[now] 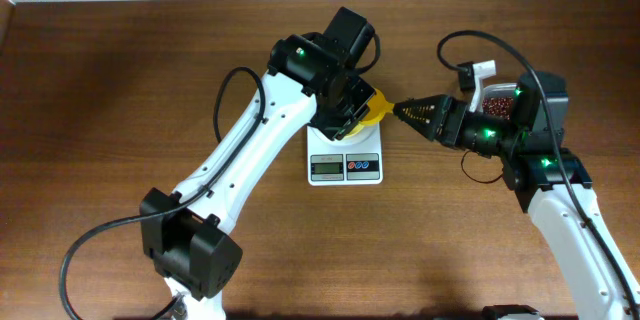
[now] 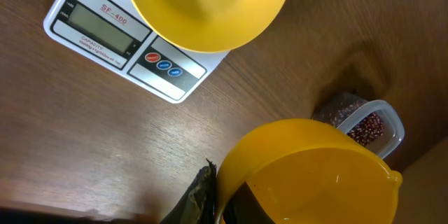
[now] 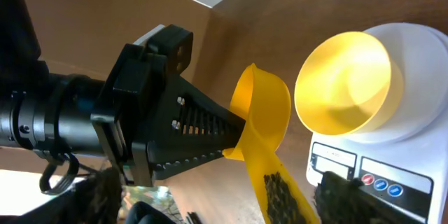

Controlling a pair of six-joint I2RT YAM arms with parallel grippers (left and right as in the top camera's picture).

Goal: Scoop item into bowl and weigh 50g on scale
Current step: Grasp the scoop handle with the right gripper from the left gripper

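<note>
scale | marked SF-400 | bowl on top | scoop in left fingers

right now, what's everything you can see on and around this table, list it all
table: one, brown wood, under everything
scale: one, white with a grey display and red and blue buttons, middle of the table
bowl: one, yellow, on the scale
scoop: one, yellow, held up beside the bowl
container: one, clear plastic, on the table to the right of the scale
beans: many, dark reddish-brown, in the container
left arm: one, white and black, reaching over the scale
right arm: one, white and black, right side of the table
left jaws: one pair, black, shut on the scoop's cup
right jaws: one pair, black, open, close by the scoop's handle
</note>
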